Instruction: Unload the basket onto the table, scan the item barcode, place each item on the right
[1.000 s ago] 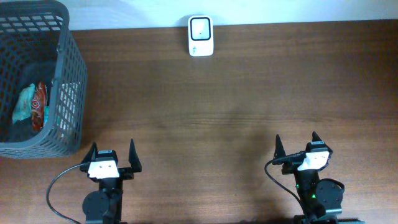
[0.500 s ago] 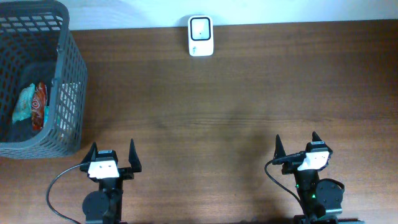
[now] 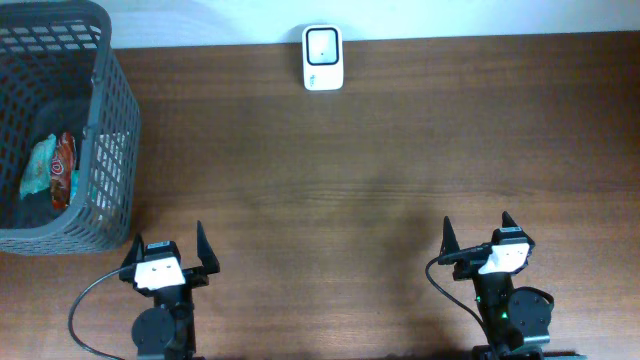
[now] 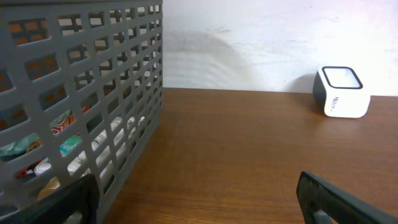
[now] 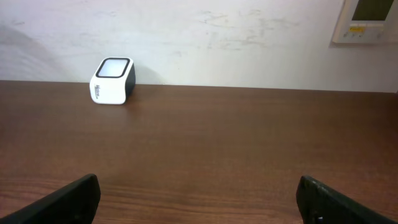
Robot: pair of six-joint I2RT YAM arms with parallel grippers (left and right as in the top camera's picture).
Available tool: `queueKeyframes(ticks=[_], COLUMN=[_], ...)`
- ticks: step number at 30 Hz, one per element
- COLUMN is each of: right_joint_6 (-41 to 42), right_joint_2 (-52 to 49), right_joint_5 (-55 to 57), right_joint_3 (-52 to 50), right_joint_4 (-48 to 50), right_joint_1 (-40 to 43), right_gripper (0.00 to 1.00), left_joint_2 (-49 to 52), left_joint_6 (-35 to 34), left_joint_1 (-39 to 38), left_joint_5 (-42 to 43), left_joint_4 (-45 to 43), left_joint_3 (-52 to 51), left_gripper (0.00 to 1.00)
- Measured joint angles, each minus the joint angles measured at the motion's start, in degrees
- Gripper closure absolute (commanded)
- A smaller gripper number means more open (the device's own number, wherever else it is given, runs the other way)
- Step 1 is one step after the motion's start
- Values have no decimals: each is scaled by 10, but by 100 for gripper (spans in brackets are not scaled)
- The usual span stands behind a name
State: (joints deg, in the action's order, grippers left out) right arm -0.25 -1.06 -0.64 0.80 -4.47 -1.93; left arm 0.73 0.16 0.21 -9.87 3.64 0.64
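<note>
The white barcode scanner (image 3: 322, 57) stands at the table's far edge by the wall; the left wrist view shows the scanner (image 4: 341, 93) at its right, the right wrist view shows the scanner (image 5: 112, 81) at its left. Items, colourful wrapped packets (image 3: 52, 170), lie inside the grey basket (image 3: 110, 150) at the far left, and the packets (image 4: 62, 146) show through its mesh wall (image 4: 112, 62). My left gripper (image 3: 166, 238) (image 4: 199, 205) is open and empty at the near edge, just right of the basket. My right gripper (image 3: 476, 222) (image 5: 200, 202) is open and empty at the near right.
Brown wooden table (image 3: 380, 160) runs between the grippers and the scanner. A white wall stands behind the table, with a wall-mounted panel (image 5: 370, 18) at the upper right of the right wrist view.
My left gripper has shifted and turned slightly to the left, toward the basket. The right arm has not moved.
</note>
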Motion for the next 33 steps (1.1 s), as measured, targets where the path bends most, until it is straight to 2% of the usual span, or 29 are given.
queueKeyframes(ticks=[17,20,22,24,27,29,33], right_joint_6=[0,0,0,0,0,0,0], right_joint_2=[0,0,0,0,0,0,-2], right_joint_5=[0,0,0,0,0,0,0], right_joint_3=[0,0,0,0,-1,-1,-1], right_joint_4=[0,0,0,0,1,1,2], right_joint_1=[0,0,0,0,0,0,0], right_gripper=[1,1,1,1,1,1,1], left_joint_2=[0,0,1,2,3,14,158], left_joint_6=[0,-2,-2,-2,-3,-4,1], left_joint_1=[0,2,2,2,2,2,2], left_joint_5=[-5,70,146,203,205,162,120], left_joint_4=[0,-13,-75,-239,-497,-535,-535], left_joint_3=[0,0,-1,-1,7,39,236], left_gripper=[1,1,1,1,1,1,1])
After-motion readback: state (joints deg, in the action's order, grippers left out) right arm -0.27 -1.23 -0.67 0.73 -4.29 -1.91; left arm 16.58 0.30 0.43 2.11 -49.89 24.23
